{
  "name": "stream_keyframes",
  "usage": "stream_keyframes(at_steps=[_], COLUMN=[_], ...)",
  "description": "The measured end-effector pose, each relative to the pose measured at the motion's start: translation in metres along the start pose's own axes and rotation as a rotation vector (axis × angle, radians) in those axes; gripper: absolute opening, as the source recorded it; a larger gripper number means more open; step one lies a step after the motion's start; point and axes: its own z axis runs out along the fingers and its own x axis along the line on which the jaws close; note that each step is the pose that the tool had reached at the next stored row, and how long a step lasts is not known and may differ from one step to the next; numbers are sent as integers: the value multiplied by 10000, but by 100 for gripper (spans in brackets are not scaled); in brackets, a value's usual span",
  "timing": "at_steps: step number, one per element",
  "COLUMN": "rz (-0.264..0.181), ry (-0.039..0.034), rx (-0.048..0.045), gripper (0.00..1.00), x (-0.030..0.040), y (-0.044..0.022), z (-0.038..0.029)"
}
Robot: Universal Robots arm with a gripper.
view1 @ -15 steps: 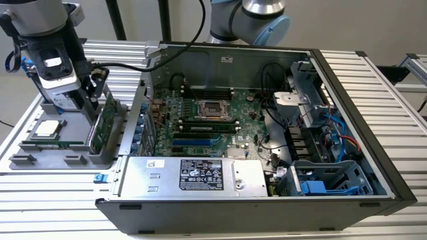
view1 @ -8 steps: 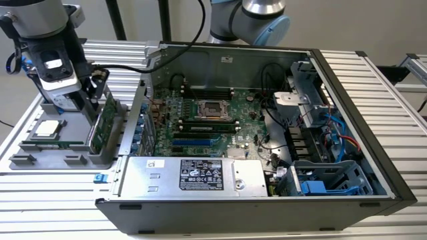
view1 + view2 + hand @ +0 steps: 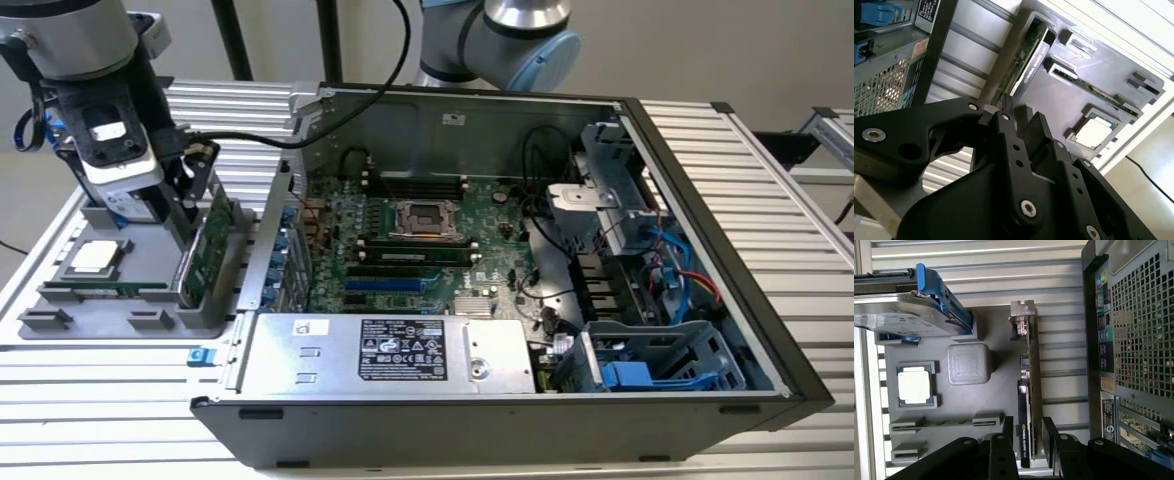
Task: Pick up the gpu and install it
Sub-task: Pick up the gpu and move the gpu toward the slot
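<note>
The gpu (image 3: 214, 248) stands on edge in a slot of the grey parts tray (image 3: 83, 302), at the exterior view's left beside the open computer case (image 3: 694, 200). It is a thin green card (image 3: 1030, 385) with a silver bracket (image 3: 1021, 315) at one end and a black shroud on one face. My gripper (image 3: 1029, 432) is open just above the middle of the card. One finger (image 3: 1008, 427) stands on each side of the card without touching it. In the second wrist view the gripper (image 3: 1019, 112) hangs over the same card (image 3: 1024, 55).
The tray (image 3: 989, 400) also holds a silver hard drive with a blue frame (image 3: 909, 315), a processor (image 3: 914, 385), a grey block (image 3: 968, 363) and a narrow RAM stick (image 3: 944, 422). The case wall (image 3: 1094, 340) rises close beside the gpu. Inside the case lie the motherboard (image 3: 414, 250) and power supply (image 3: 387, 350).
</note>
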Motion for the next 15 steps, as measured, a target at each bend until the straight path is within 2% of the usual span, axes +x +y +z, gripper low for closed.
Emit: stream_keyframes(at_steps=[8,15], rz=[0,1], ry=[-3,-2], rx=[-2,-2], gripper=[100,100], x=[0,0], y=[-1,-7], z=[14,58])
